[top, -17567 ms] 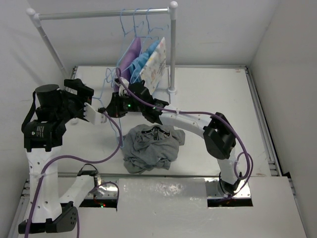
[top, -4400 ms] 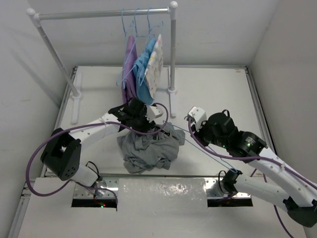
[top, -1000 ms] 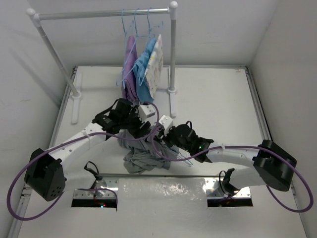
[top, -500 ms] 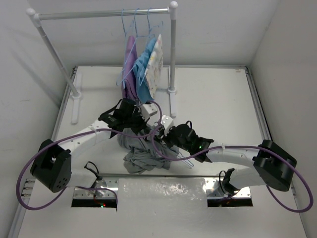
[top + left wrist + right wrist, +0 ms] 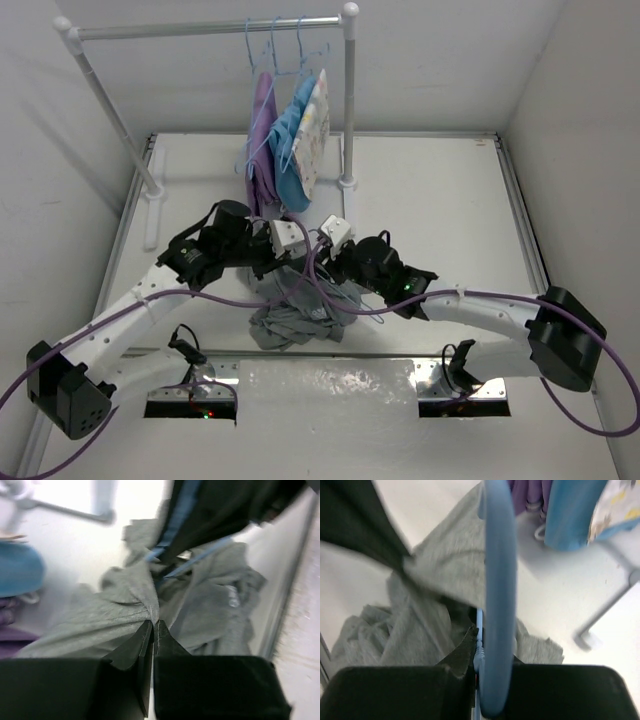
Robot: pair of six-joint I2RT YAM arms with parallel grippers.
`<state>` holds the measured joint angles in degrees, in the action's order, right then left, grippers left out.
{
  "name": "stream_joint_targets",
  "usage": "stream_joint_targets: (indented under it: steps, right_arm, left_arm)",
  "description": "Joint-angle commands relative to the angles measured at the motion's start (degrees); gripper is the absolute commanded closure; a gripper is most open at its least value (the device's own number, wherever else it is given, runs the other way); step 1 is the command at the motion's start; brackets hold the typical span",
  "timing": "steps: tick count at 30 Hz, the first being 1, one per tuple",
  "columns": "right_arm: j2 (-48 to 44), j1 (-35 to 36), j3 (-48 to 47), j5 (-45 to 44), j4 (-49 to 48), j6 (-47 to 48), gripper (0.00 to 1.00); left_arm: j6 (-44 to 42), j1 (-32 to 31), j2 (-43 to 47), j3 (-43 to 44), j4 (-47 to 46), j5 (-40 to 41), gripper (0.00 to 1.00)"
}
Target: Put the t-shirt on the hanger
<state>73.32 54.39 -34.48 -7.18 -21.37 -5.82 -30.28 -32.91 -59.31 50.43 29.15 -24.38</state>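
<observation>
T-shirt (image 5: 297, 322) lies bunched on the table (image 5: 430, 190), one fold pinched up in your left hand (image 5: 153, 626) so your right hand (image 5: 476, 642), clamped on the hanger (image 5: 497, 580), can thread it inside.

Bright, even overhead light; wrist views soft.
The white tabletop (image 5: 430, 190) is nearly washed out, shadows faint; both wrist views blur up close, the hanger (image 5: 495, 580) smeared and the t-shirt (image 5: 100, 625) soft.

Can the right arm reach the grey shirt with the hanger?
Probably yes. The right end effector holds the hanger right by the shirt, which the left end effector pinches; nothing seems to sit between them.
</observation>
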Motion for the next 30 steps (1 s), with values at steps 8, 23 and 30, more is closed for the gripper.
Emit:
stream_joint_targets:
  steps: [8,23,30]
  right_arm:
    - [-2.3,-0.3,-7.3,6.1,0.3,4.9,1.00]
    - [-3.7,-0.9,-1.5,14.7,-7.5,8.0,1.00]
    - [-4.4,-1.0,-0.3,18.7,-8.2,9.7,1.00]
  left_arm:
    - [-5.1,-5.3,2.6,5.4,7.8,-17.7,1.00]
    - [-20.9,-7.9,8.7,8.4,21.8,-0.1,0.39]
    - [-22.2,-7.6,8.2,8.7,10.8,22.8,0.13]
